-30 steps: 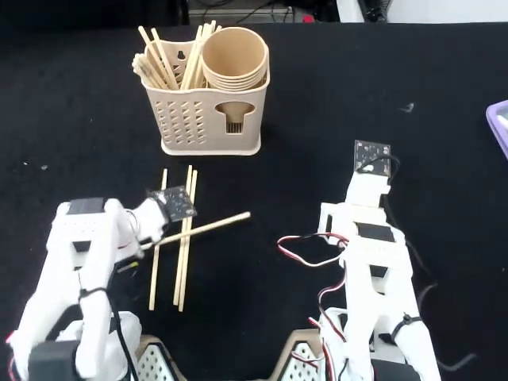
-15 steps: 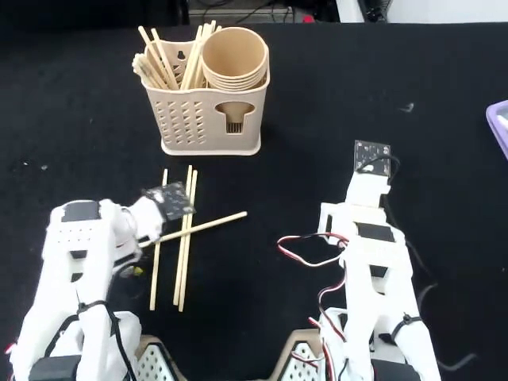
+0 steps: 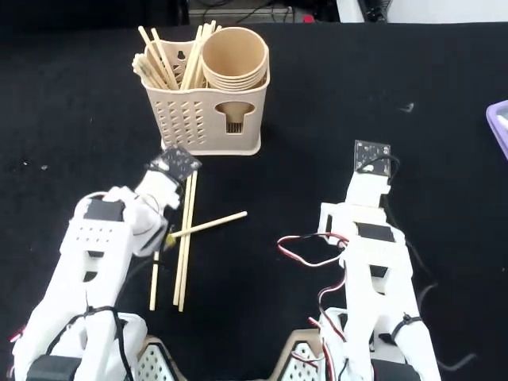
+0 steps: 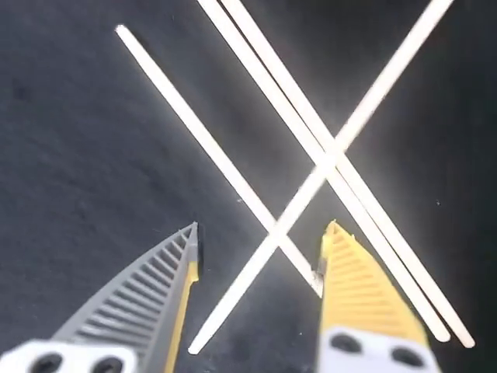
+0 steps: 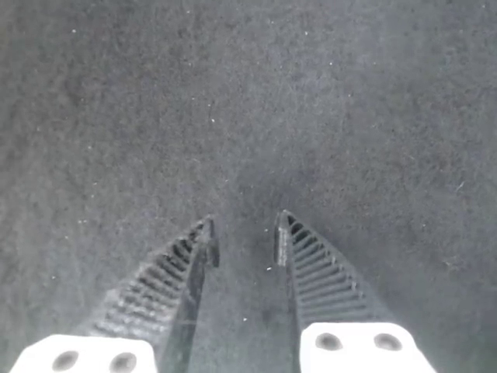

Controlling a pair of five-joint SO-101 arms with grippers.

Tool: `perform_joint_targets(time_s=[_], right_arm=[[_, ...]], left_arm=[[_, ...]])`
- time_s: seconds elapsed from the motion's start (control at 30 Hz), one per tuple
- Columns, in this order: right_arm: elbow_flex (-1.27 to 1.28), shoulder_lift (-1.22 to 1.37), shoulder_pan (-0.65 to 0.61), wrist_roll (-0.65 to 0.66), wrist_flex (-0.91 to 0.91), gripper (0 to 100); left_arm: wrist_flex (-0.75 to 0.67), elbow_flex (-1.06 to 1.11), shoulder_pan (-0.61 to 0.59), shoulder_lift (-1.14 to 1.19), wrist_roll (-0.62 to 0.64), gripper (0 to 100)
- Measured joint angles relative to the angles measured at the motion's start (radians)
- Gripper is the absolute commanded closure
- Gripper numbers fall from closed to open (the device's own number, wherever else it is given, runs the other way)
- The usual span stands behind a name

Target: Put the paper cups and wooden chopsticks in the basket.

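Wooden chopstick (image 4: 233,291) right between the left jaws, spread wide and empty over the black worktop (image 3: 79,119). Long axis aslant through the gap, crossing three other chopsticks (image 3: 183,270). Makes four loose, all nearer this arm. Right jaws slightly parted, empty, well apart. Farther out, one basket (image 3: 190,123) with several stacked cups (image 3: 234,51) and more chopsticks.
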Motion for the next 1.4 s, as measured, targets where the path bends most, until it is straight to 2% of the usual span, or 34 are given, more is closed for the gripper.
perform_joint_targets(time_s=[0.13, 0.37, 0.77, 1.1, 1.4], right_arm=[[0.0, 0.0, 0.0, 0.0, 0.0, 87.1], [0.0, 0.0, 0.0, 0.0, 0.0, 87.1], [0.0, 0.0, 0.0, 0.0, 0.0, 87.1], [0.0, 0.0, 0.0, 0.0, 0.0, 87.1], [0.0, 0.0, 0.0, 0.0, 0.0, 87.1]], left_arm=[[-0.049, 0.044, 0.0, 0.0, 0.005, 75], [-0.057, 0.051, 0.003, 0.006, 0.012, 75], [-0.052, -0.069, 0.006, 0.324, 0.021, 80], [-0.049, -0.103, 0.006, 0.365, 0.021, 81], [-0.038, -0.103, 0.009, 0.341, 0.025, 91]])
